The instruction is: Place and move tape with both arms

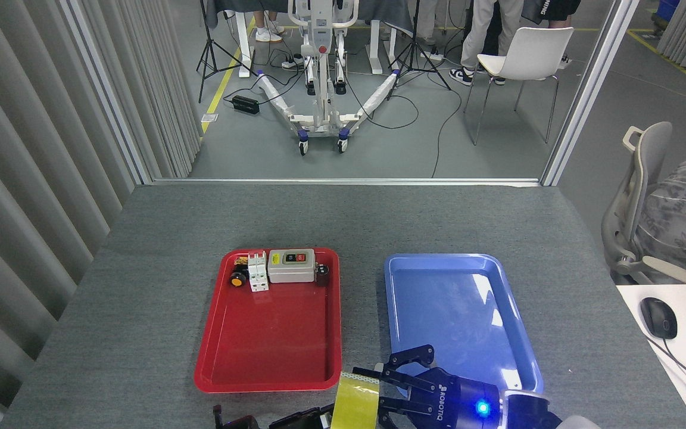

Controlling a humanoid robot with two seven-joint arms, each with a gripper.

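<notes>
The tape, a yellow translucent roll, is held up in the air at the bottom of the head view, just in front of the red tray. My right gripper comes in from the lower right with its blue light on. Its two black fingers are closed in on the roll's right side, one above and one below. Only dark parts of my left gripper show at the bottom edge, against the roll's left side, and its jaws are cut off by the frame.
A red tray holds a grey switch box, white breakers and an orange-and-black button along its far end. A blue tray lies to the right. A person in a chair sits at the right edge, beside a white desk with a mouse.
</notes>
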